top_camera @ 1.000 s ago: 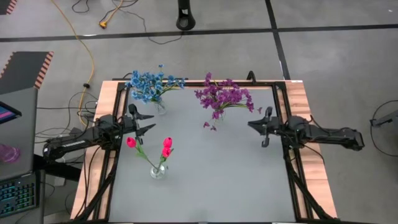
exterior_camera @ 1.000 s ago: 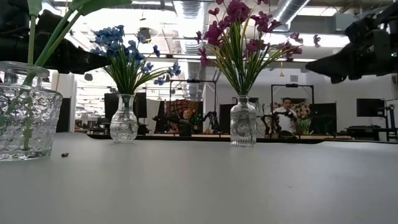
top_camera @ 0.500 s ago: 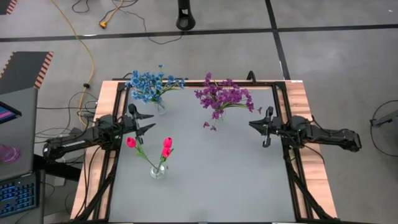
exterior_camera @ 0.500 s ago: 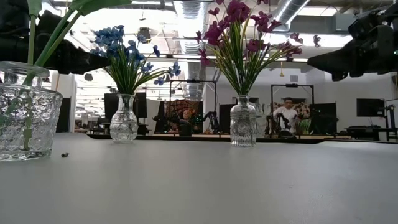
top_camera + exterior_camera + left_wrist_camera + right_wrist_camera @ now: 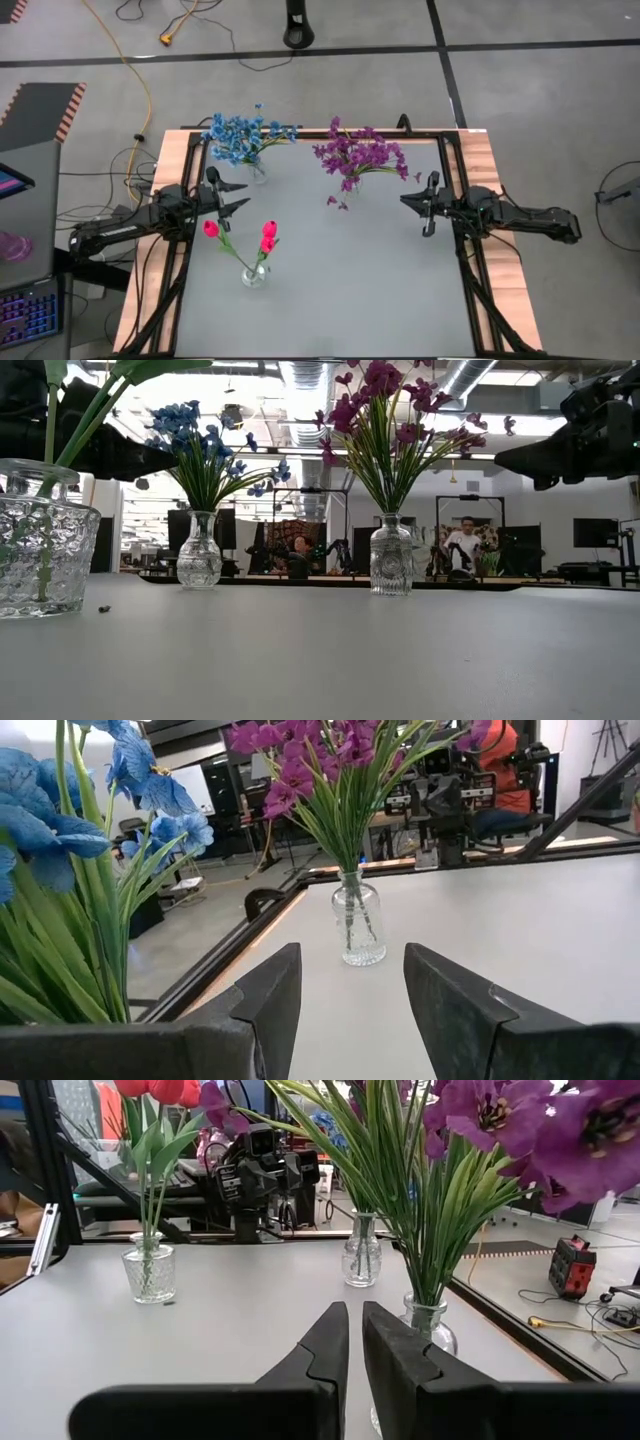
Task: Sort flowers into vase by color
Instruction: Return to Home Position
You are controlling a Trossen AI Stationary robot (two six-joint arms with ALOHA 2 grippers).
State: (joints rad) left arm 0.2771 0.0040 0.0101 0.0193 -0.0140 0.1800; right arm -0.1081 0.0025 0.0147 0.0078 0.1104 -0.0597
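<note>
Left end effector (image 5: 243, 196) spread wide, right end effector (image 5: 405, 199) pinched together.

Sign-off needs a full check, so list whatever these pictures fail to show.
Low view: the top edge cuts the tulips off above their stalks, so no blooms show.
Left wrist view: the vase under the blue flowers is hidden behind the left gripper.
High view: the purple bits near the purple flowers are too small to identify.

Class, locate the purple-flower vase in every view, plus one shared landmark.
High view: purple-flower vase, far side, right of centre.
Low view: just right of centre.
Left wrist view: straight ahead.
Right wrist view: close, just ahead.
Shared landmark: blue flowers.
</note>
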